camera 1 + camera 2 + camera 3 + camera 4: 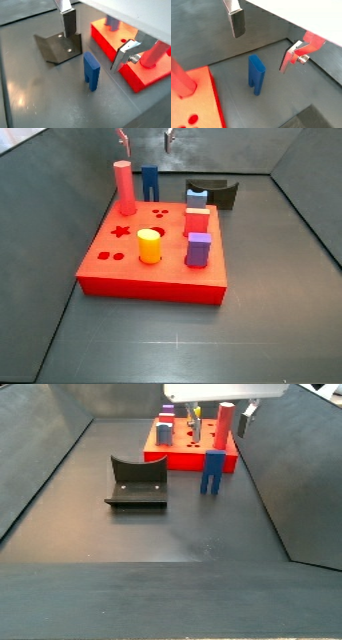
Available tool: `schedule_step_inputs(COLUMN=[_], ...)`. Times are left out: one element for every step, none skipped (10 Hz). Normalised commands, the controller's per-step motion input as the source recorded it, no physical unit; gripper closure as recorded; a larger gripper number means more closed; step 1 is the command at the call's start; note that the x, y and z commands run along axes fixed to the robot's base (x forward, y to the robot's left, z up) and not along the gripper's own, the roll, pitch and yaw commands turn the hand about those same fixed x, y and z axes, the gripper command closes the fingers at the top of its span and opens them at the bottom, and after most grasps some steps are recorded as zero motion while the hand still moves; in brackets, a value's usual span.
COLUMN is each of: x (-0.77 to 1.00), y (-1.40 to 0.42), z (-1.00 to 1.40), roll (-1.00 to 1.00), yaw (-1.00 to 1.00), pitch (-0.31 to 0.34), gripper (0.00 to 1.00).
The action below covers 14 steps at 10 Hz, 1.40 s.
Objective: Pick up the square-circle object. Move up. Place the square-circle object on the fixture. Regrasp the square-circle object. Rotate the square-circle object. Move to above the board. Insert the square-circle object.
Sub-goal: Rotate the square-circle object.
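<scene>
The square-circle object (91, 72) is a slim dark blue peg standing upright on the grey floor, beside the fixture (59, 47) and behind the red board (127, 57). In a side view the peg (213, 472) stands just off the board's (181, 454) corner. My gripper (93, 50) hangs above the peg (256, 74), open, one finger on each side of it and well clear. Nothing is between the fingers (236, 22). In both side views the gripper (147, 143) (221, 429) sits high at the frame's top edge.
On the board (167, 278) stand a tall pink cylinder (124, 188), a yellow cylinder (150, 246), a purple block (198, 249) and a light-blue-topped peg (197, 196). The fixture (214, 193) sits behind the board. Dark walls enclose the floor.
</scene>
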Motion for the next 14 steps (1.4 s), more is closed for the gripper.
schedule_step_inputs(x=[0.04, 0.04, 0.04, 0.04, 0.04, 0.04, 0.04, 0.04, 0.04, 0.04, 0.04, 0.04, 0.04, 0.04], y=[-0.01, -0.01, -0.01, -0.01, -0.01, -0.01, -0.01, -0.01, 0.00, -0.01, -0.01, 0.00, -0.01, -0.01], z=[-0.04, -0.03, -0.03, -0.03, -0.02, -0.02, -0.02, -0.02, -0.02, -0.02, -0.02, -0.02, -0.02, -0.02], roll=[-0.01, -0.01, -0.01, -0.02, -0.02, -0.02, -0.02, -0.02, -0.02, -0.02, -0.02, -0.02, -0.02, -0.02], yaw=[1.00, 1.00, 1.00, 1.00, 1.00, 1.00, 1.00, 1.00, 1.00, 1.00, 1.00, 1.00, 1.00, 1.00], pitch=[0.002, 0.002, 0.002, 0.002, 0.002, 0.002, 0.002, 0.002, 0.002, 0.002, 0.002, 0.002, 0.002, 0.002], gripper=[0.00, 0.00, 0.00, 0.00, 0.00, 0.00, 0.00, 0.00, 0.00, 0.00, 0.00, 0.00, 0.00, 0.00])
